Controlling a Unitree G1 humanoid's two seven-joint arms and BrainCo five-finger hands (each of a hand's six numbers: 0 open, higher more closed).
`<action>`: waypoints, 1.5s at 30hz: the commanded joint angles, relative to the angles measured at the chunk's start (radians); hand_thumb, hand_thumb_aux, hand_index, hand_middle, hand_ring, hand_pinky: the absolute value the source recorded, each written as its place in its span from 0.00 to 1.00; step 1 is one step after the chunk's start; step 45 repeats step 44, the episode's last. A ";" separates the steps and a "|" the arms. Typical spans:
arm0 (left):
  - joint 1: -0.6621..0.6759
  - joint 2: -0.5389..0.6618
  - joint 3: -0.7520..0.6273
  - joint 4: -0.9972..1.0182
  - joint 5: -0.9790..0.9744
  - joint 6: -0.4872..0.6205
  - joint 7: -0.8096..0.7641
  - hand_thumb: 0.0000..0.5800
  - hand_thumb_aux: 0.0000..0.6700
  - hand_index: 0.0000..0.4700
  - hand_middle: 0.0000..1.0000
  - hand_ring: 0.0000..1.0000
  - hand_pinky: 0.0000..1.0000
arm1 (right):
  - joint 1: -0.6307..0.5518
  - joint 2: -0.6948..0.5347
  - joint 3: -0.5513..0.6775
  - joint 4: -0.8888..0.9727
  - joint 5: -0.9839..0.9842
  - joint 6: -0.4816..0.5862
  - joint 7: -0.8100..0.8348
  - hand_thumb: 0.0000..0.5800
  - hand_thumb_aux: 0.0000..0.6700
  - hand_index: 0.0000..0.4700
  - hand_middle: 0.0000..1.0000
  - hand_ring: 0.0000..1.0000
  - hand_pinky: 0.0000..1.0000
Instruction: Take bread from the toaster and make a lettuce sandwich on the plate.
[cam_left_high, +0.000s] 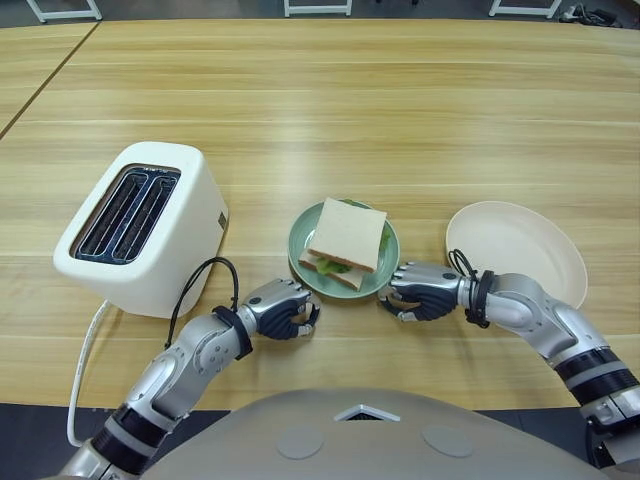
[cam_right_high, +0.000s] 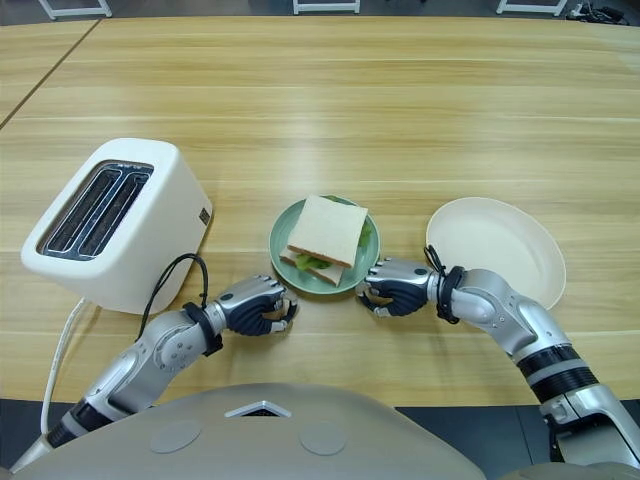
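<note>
A sandwich (cam_left_high: 346, 237) of two white bread slices with green lettuce (cam_left_high: 328, 264) between them lies on a small green plate (cam_left_high: 301, 236) at the table's middle. The white toaster (cam_left_high: 140, 228) stands to the left, its two slots dark and holding no bread that I can see. My left hand (cam_left_high: 281, 308) rests on the table just in front of the plate's left edge, fingers curled, holding nothing. My right hand (cam_left_high: 422, 292) sits at the plate's front right edge, fingers curled too, with nothing in it.
A cream plate lies right of the green plate, close behind my right forearm. The toaster's white cord (cam_left_high: 82, 360) runs off the table's front edge at the left. Bare wooden table stretches away behind the plate.
</note>
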 joint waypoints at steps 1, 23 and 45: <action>-0.059 -0.020 -0.007 0.119 0.038 0.022 0.020 1.00 1.00 1.00 1.00 1.00 1.00 | -0.048 0.028 0.053 0.130 -0.131 0.047 -0.039 0.99 0.89 0.89 0.78 0.78 0.78; -0.094 -0.107 0.140 0.038 -0.112 -0.079 0.331 0.00 0.00 0.00 0.00 0.00 0.00 | -0.183 0.091 -0.088 0.020 0.012 0.075 -0.366 0.00 0.00 0.00 0.00 0.00 0.00; 0.256 -0.243 0.315 -0.051 -0.808 -0.345 0.197 0.00 0.00 0.00 0.00 0.00 0.00 | 0.072 0.328 -0.231 -0.093 0.777 0.150 -0.029 0.00 0.00 0.00 0.00 0.00 0.00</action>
